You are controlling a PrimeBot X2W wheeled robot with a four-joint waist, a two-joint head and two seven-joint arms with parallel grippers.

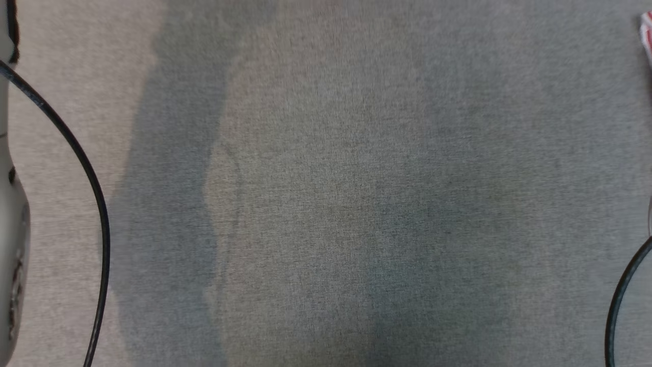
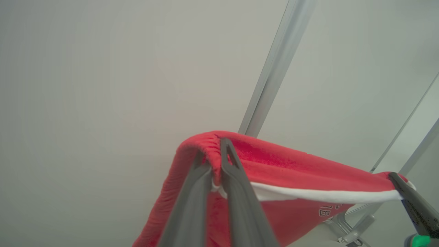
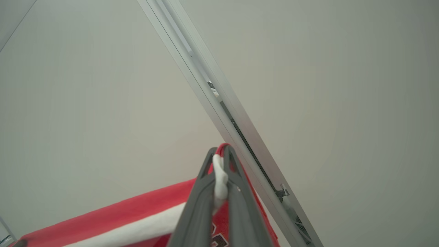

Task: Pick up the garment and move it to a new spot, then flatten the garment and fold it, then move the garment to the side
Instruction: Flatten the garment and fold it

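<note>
Step in hand, as I judge it: carrying the red garment [image 2: 291, 164] to its new spot, before flattening.

Left fingers [image 2: 226, 152] are pressed together, pinching a bunched bit of the garment's top edge. Right fingers [image 3: 205, 168] are also pressed together, pinching the white band at the other end. The edge runs fairly straight between the two pinches, and the rest hangs below, so the garment is in the air and not on the table [image 1: 326, 183]. The head view has a red-and-white sliver [image 1: 647, 35] at the upper right edge; can't tell whether it's the same cloth. Can't tell either how high the garment hangs over the table.

The table is grey and cloth-covered. A black cable [image 1: 76, 148] loops at its left beside my pale forearm [image 1: 10, 229]. An aluminium bar [image 2: 274, 68] stands behind the garment.

How to do it well, my guess:
- Both pinches must hold until the cloth lies down. The left grip is on gathered cloth and may slip.
- Hands level, with just enough spread that the top edge is straight. Pulling harder risks tearing it out of the right pinch, which looks shallow.
- Bring it over the middle of the table, and clear of the cable.
- Lower so the bottom hem lands first, then draw back to lay it out flat with the printed side easy to check.
- Release only once the top edge rests on the table.
</note>
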